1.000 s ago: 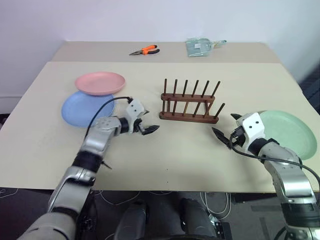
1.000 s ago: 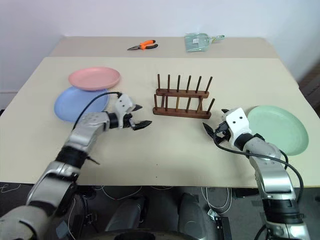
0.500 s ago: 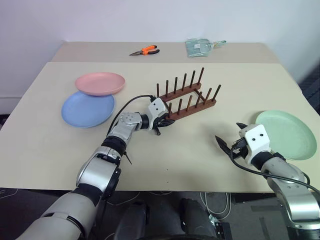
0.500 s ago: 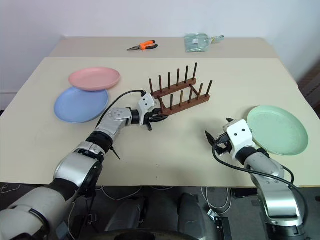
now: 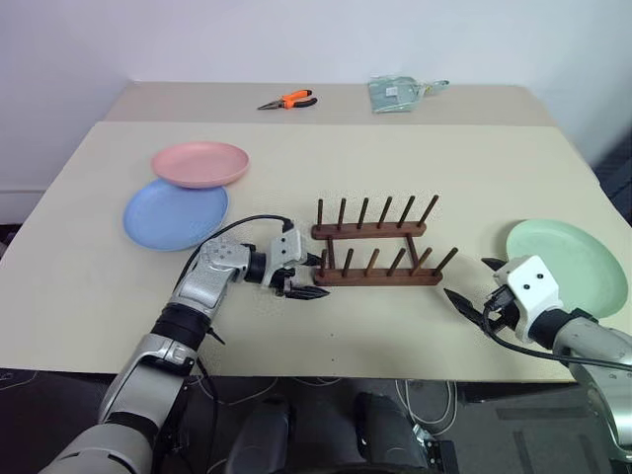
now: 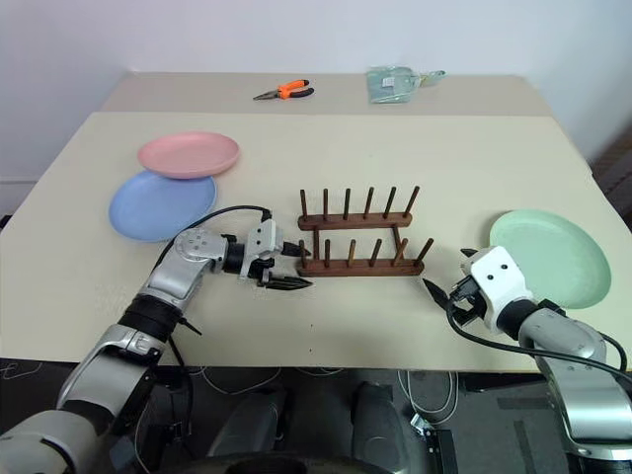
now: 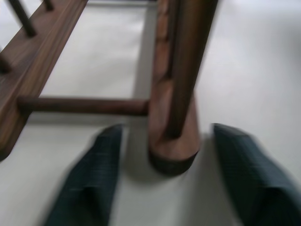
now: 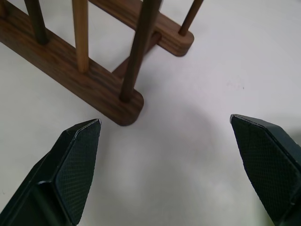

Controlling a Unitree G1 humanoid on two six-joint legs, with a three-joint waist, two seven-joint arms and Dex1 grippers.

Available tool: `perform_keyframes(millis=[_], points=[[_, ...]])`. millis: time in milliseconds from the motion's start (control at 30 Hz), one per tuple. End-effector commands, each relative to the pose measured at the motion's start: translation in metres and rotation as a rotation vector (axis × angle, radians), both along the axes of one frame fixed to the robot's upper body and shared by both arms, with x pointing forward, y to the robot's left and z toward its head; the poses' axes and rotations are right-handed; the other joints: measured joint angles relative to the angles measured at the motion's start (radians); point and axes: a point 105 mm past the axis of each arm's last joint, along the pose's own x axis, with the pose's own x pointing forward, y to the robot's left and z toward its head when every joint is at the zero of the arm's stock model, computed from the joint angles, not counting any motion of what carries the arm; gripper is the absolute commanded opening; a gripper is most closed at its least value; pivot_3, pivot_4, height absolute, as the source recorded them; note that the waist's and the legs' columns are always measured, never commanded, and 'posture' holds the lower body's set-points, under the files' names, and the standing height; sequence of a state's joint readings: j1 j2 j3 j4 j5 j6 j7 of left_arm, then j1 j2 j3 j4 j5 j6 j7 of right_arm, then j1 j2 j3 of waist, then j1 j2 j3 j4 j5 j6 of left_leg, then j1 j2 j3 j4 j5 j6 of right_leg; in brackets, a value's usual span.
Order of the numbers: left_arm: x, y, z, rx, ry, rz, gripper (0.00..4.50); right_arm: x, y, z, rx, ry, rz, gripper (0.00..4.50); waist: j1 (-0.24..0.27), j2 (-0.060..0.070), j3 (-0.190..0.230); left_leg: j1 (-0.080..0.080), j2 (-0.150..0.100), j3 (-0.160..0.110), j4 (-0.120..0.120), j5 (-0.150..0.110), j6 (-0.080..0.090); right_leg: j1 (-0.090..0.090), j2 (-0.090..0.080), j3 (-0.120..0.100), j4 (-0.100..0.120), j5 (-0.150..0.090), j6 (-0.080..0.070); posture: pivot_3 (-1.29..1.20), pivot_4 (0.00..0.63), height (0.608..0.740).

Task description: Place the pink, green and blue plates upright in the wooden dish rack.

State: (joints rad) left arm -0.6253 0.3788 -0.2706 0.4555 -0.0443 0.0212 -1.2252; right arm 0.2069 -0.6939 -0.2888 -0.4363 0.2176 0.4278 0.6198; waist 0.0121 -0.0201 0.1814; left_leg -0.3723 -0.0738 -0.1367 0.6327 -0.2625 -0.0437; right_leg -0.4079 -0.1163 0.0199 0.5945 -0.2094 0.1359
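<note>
Left hand [image 5: 304, 279]: fingers spread, holding nothing, straddling the near-left end of the wooden dish rack [image 5: 380, 254] without clamping it.
Right hand [image 5: 473, 297]: fingers wide apart, empty, just off the rack's right end.
Rack: one; two peg rows, standing mid-surface between the hands, no plate in it.
Pink plate [image 5: 199, 163]: one; flat, far left, its edge overlapping the blue plate.
Blue plate [image 5: 175, 213]: one; flat, nearer than the pink plate.
Green plate [image 5: 578, 261]: one; flat, far right, beside the right hand.
Surface [image 5: 326, 168]: beige; orange pliers [image 5: 287, 100] and a clear packet [image 5: 398, 92] at its far edge.
Progress: none racked; three plates remain.
</note>
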Motion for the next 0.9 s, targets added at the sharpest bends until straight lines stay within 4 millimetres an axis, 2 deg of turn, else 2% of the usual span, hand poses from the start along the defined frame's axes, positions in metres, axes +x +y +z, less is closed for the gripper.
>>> perform_keyframes(millis=[33,67,167,233,300,333,433,533,667,900], points=[[0.001,0.014,0.000,0.054,-0.021,0.049,3.73,-0.007,0.002,0.004,-0.024,0.009,0.046,3.99,-0.001,0.000,0.000,0.000,0.000,0.000,0.000,0.000,0.000,0.000,0.000,0.000,0.000,0.000,0.000,0.00,0.150,0.740],[-0.002,0.018,0.001,0.049,-0.003,0.061,3.73,-0.011,0.008,0.001,-0.020,0.034,0.076,3.66,-0.003,0.000,0.000,0.000,0.000,0.000,0.000,0.000,0.000,0.000,0.000,0.000,0.000,0.000,0.000,0.00,0.150,0.740],[-0.026,0.025,0.007,0.000,0.106,0.042,2.85,-0.020,0.026,-0.008,-0.005,0.086,0.151,2.17,-0.012,0.001,0.000,0.001,0.001,0.000,-0.001,0.000,0.000,0.000,0.000,0.000,0.000,0.000,0.000,0.00,0.150,0.740],[-0.044,0.019,0.012,-0.038,0.182,0.017,1.90,-0.020,0.038,-0.015,0.014,0.102,0.182,1.21,-0.020,0.001,-0.001,0.001,0.002,0.000,-0.001,0.000,0.000,0.000,0.001,0.000,0.001,-0.001,0.000,0.00,0.150,0.740],[-0.053,0.010,0.012,-0.066,0.217,0.033,0.86,-0.017,0.043,-0.022,0.009,0.112,0.180,0.11,-0.022,0.001,0.000,0.001,0.002,0.000,-0.001,0.000,0.000,0.000,0.000,0.000,0.000,-0.002,0.001,0.00,0.150,0.740],[-0.055,0.005,0.010,-0.074,0.218,0.054,0.39,-0.013,0.043,-0.026,-0.010,0.113,0.166,0.00,-0.020,0.001,0.000,0.000,0.002,0.000,0.000,0.000,0.000,0.000,0.000,0.000,0.000,-0.003,-0.001,0.00,0.150,0.740],[-0.048,-0.012,0.003,-0.097,0.141,0.149,0.39,0.001,0.047,-0.035,-0.031,0.109,0.125,0.00,-0.016,0.000,-0.001,0.000,0.002,-0.001,0.001,0.000,0.000,0.001,-0.001,0.000,0.000,-0.003,-0.002,0.00,0.150,0.740],[-0.022,-0.017,-0.004,-0.088,0.039,0.332,0.39,0.018,0.046,-0.038,-0.070,0.073,0.076,0.00,-0.008,0.000,-0.001,0.000,0.001,-0.001,0.001,0.000,0.000,0.001,0.000,0.000,0.000,-0.003,-0.002,0.00,0.150,0.740],[0.007,-0.016,-0.007,-0.120,-0.001,0.527,0.39,0.048,0.042,-0.036,-0.060,0.018,-0.025,0.00,-0.002,-0.002,-0.003,0.001,0.001,0.000,0.001,0.000,0.000,0.001,0.000,0.000,0.000,-0.003,-0.002,0.00,0.150,0.740],[0.025,-0.011,-0.006,-0.137,-0.032,0.599,0.39,0.073,0.048,-0.028,-0.036,-0.034,-0.040,0.00,-0.002,-0.001,-0.004,0.002,0.000,0.000,0.001,0.000,-0.001,0.001,0.001,0.000,0.001,0.000,-0.001,0.00,0.150,0.740]])
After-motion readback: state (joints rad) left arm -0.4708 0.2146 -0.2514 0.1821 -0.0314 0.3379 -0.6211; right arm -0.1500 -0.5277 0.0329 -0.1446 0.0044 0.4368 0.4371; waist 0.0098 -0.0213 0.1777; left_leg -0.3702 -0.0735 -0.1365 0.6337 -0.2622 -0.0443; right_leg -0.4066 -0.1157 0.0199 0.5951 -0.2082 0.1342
